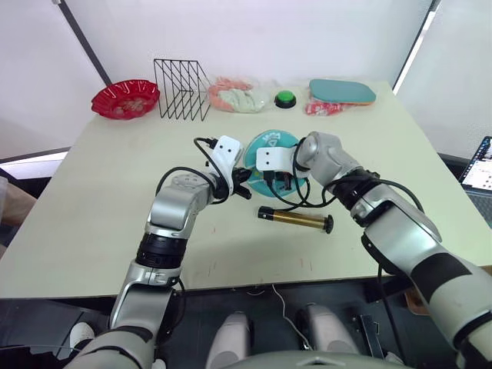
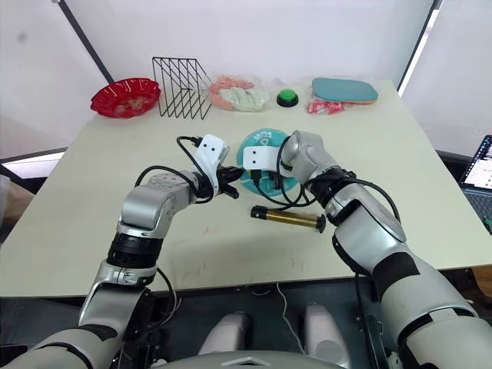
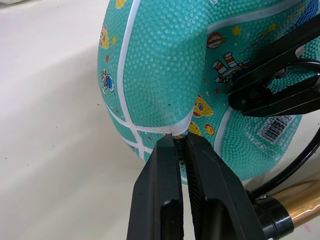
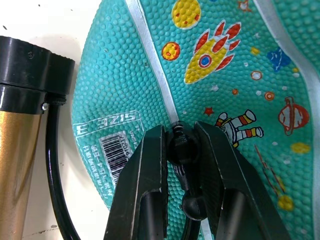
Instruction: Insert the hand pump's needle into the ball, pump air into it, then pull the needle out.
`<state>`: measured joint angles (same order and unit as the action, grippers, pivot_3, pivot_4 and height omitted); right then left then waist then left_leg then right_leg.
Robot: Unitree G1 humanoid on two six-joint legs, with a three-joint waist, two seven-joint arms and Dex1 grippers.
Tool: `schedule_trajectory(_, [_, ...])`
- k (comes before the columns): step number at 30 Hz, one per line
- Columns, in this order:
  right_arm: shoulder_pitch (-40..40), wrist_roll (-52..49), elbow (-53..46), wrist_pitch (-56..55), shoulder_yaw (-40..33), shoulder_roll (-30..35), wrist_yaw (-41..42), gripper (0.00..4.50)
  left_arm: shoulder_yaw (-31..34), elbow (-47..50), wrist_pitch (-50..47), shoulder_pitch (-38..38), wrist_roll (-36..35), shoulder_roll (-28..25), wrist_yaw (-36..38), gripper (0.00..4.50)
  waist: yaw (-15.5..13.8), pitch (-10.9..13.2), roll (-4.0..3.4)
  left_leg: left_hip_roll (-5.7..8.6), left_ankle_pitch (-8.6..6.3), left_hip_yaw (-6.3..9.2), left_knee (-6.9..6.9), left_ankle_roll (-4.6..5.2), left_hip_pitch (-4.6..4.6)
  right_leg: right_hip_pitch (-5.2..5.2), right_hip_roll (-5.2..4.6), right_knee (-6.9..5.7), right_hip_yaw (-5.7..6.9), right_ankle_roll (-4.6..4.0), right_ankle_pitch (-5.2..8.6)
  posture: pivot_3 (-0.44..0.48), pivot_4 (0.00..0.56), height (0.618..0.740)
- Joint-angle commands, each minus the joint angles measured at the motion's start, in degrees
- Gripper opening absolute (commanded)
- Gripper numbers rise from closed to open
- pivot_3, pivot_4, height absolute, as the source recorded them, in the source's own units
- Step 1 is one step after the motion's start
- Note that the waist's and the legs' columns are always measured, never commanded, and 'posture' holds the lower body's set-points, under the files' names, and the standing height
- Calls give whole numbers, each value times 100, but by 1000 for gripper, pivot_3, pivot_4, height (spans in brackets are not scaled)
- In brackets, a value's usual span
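My teal pebbled rubber ball (image 4: 235, 60), white seams, rocket and astronaut prints, barcode label, mid-table between my grippers; right gripper (image 4: 182, 142) clamped on the black needle fitting (image 4: 179, 145) against it; left gripper (image 3: 178, 142) nearly closed, pinching its seam; bronze-gold hand pump (image 1: 296, 220) lying just beside.

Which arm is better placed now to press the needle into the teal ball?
Right. The right gripper is shut on the needle's small black fitting, against the teal, white-seamed ball. The left gripper only pinches the ball's side.

Silver-grey arm shells with black joint bands. Black cables loop behind each white wrist housing. The left gripper (image 3: 181, 142) and right gripper (image 4: 181, 134) have matte black fingers.
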<state>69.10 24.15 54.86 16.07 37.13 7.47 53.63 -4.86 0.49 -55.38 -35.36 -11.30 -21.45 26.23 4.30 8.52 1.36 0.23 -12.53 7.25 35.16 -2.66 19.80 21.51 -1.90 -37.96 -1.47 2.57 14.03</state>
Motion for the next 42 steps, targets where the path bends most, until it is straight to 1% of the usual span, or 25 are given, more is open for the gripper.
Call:
schedule_trajectory(1, [-685, 550, 1262, 306, 333, 258, -375, 336, 165, 166, -37, 13, -124, -58, 62, 0, 3, -5, -1, 0, 0, 0, 0, 0, 0, 0, 0, 1, 0, 0, 0, 0, 150, 740])
schedule_trajectory(8, [-861, 494, 1448, 241, 258, 262, -583, 336, 157, 134, -17, 7, -143, -48, 65, 0, 15, -37, -10, -1, -1, 1, -7, -2, -5, 2, -1, 2, -1, -1, 2, 0, 150, 740])
schedule_trajectory(12, [-826, 375, 1399, 242, 122, 256, -612, 336, 145, 104, 18, -7, -143, -25, 70, 0, 15, -48, -2, -1, -14, 4, -7, -23, -5, 1, -1, 4, 1, -3, 4, 0, 150, 740])
schedule_trajectory(14, [-719, 58, 1217, 351, -249, 186, -559, 336, 135, 99, 51, -28, -154, 19, 71, 0, 12, -47, -3, -1, -15, 6, -7, -25, -4, 1, -1, 6, 2, -2, 4, 0, 150, 740])
schedule_trajectory(18, [-552, -182, 774, 488, -624, 187, -343, 336, 120, 40, 123, -61, -133, 51, 64, 0, 5, -41, -4, -1, -16, 7, -7, -26, 0, 3, -1, 7, 3, -2, 4, 0, 150, 740])
schedule_trajectory(22, [-552, -263, 238, 688, -773, 262, -113, 336, 94, -22, 196, -87, -111, 72, 73, 0, -27, -6, -40, 1, -16, 8, -8, -26, 9, 7, -3, 9, 4, -2, 5, 0, 150, 740])
schedule_trajectory(31, [-729, -199, -322, 860, -741, 437, 3, 336, 30, -105, 346, -98, -80, 88, 107, 0, -47, 19, -50, 4, -15, 22, -8, -26, 32, 17, -6, 21, 19, -1, 5, 0, 150, 740])
schedule_trajectory(33, [-727, -364, -437, 894, -910, 433, 19, 336, 29, -106, 362, -96, -70, 85, 109, 0, -53, 24, -52, 5, -15, 28, -8, -26, 43, 23, -7, 23, 27, -1, 5, 0, 150, 740])
schedule_trajectory(34, [-705, -526, -499, 1032, -1089, 395, 14, 836, 32, -110, 370, -97, -65, 85, 106, 0, -54, 25, -52, 6, -15, 31, -8, -26, 48, 25, -8, 25, 31, -1, 5, 0, 150, 740])
schedule_trajectory(36, [-678, -583, -668, 1157, -1187, 447, 42, 1515, 37, -142, 400, -113, -55, 78, 107, 0, -66, 33, -53, 6, -15, 37, -8, -26, 55, 30, -8, 27, 38, -1, 5, 0, 150, 740])
schedule_trajectory(37, [-674, -601, -878, 1244, -1234, 530, 70, 2013, 40, -166, 415, -128, -49, 71, 107, 0, -67, 38, -57, 6, -14, 41, -8, -26, 68, 40, -8, 28, 42, -1, 5, 0, 150, 740])
schedule_trajectory(38, [-702, -642, -1216, 1386, -1279, 649, 187, 2517, 38, -192, 434, -143, -40, 59, 112, 0, -73, 46, -58, 7, 3, 43, -7, -3, 94, 65, -7, 26, 44, 0, 3, 0, 150, 740])
schedule_trajectory(40, [-780, -712, -1830, 1630, -1345, 873, 370, 3364, 37, -237, 457, -170, -34, 47, 120, 0, -94, 70, -67, 7, 4, 45, -7, -5, 104, 75, -7, 24, 46, 1, 2, 0, 150, 740])
schedule_trajectory(42, [-888, -840, -2471, 1949, -1460, 1102, 523, 4098, 15, -303, 496, -201, -17, 25, 144, 0, -123, 92, -80, 11, 8, 45, -6, -7, 134, 102, -8, 21, 47, 9, -2, 0, 150, 740])
